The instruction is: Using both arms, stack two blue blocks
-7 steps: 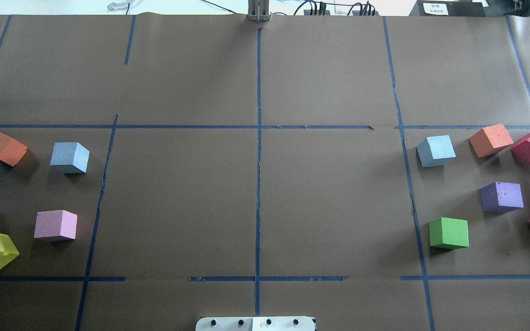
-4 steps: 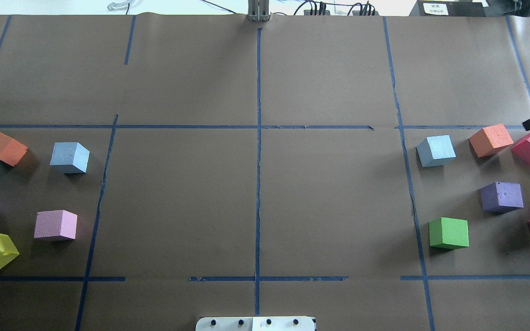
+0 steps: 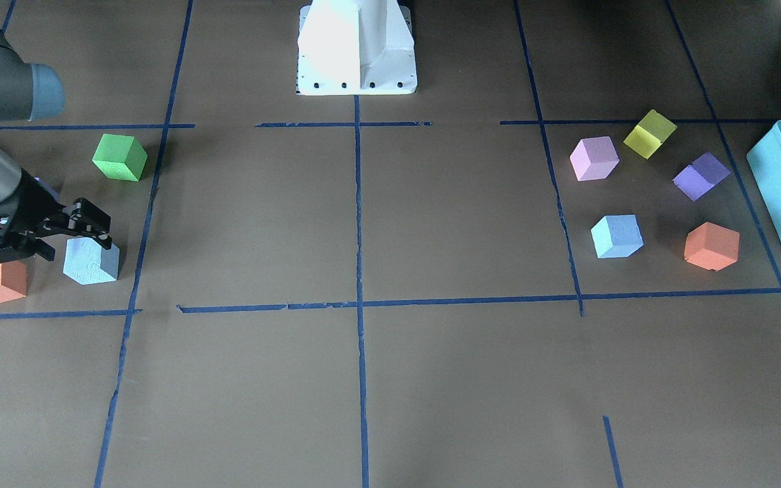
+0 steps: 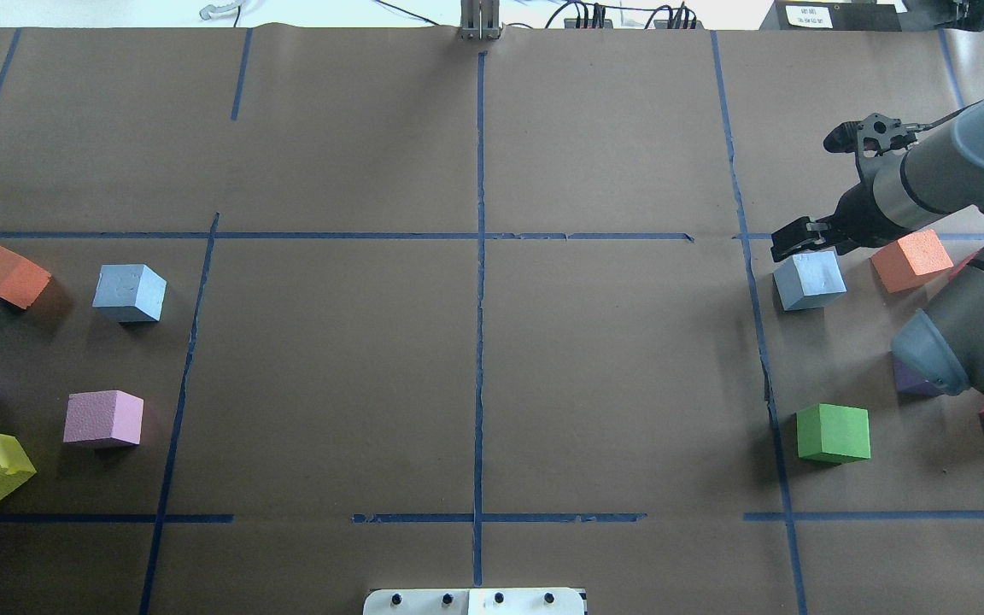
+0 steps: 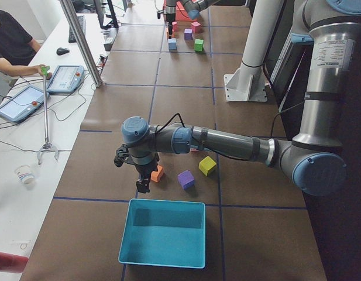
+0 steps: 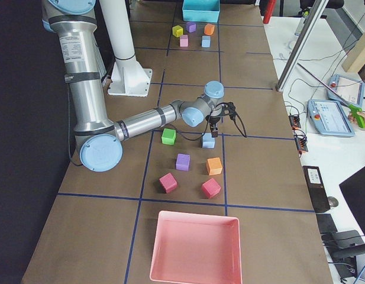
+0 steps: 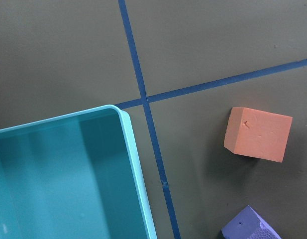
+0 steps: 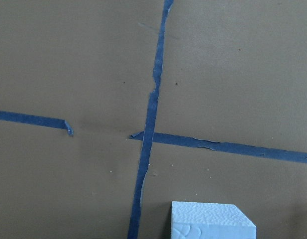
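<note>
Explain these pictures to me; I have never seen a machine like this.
This is a robot: two grey arms on a white pedestal, at a brown paper-covered table. Six cameras caught one moment: one above and behind the robot, one facing it, one at each table end, one on each wrist. Coloured foam cubes lie in two groups at either end. The right arm hangs its open jaws close above one blue block, holding nothing. The other blue block lies in the far group. The left arm hovers near a teal bin; its jaws are open.
</note>
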Controlling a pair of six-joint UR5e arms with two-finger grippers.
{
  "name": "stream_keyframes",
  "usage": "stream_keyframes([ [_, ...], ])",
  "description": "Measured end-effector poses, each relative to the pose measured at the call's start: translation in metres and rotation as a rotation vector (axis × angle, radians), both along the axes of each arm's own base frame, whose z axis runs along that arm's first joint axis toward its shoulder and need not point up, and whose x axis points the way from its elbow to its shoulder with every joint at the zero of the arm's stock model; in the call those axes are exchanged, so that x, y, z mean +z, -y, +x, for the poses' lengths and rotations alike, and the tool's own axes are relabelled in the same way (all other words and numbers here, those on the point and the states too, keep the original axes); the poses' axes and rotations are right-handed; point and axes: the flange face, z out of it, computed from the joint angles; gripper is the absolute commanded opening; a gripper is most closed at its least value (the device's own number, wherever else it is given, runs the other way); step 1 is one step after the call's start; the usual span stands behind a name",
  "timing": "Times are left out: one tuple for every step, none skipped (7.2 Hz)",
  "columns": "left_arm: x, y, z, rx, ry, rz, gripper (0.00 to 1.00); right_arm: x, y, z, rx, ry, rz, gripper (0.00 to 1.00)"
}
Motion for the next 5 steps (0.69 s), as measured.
stream_keyframes([
  [0.000,0.000,0.001,0.000,-0.009,-0.001,1.00,0.008,0.001,-0.004,0.006,-0.021,-0.001,0.99],
  [-0.001,0.000,0.001,0.000,-0.020,-0.002,1.00,0.013,0.000,-0.007,0.009,-0.035,-0.001,0.99],
  [-0.001,0.000,0.002,0.001,-0.025,-0.003,1.00,0.020,-0.003,-0.014,0.007,-0.055,0.001,0.98],
  [-0.002,0.000,0.002,0.001,-0.028,-0.002,1.00,0.031,-0.004,-0.023,0.005,-0.083,0.000,0.84],
  [-0.002,0.000,0.002,0.000,-0.029,0.000,1.00,0.042,-0.005,-0.027,0.004,-0.105,-0.005,0.41],
])
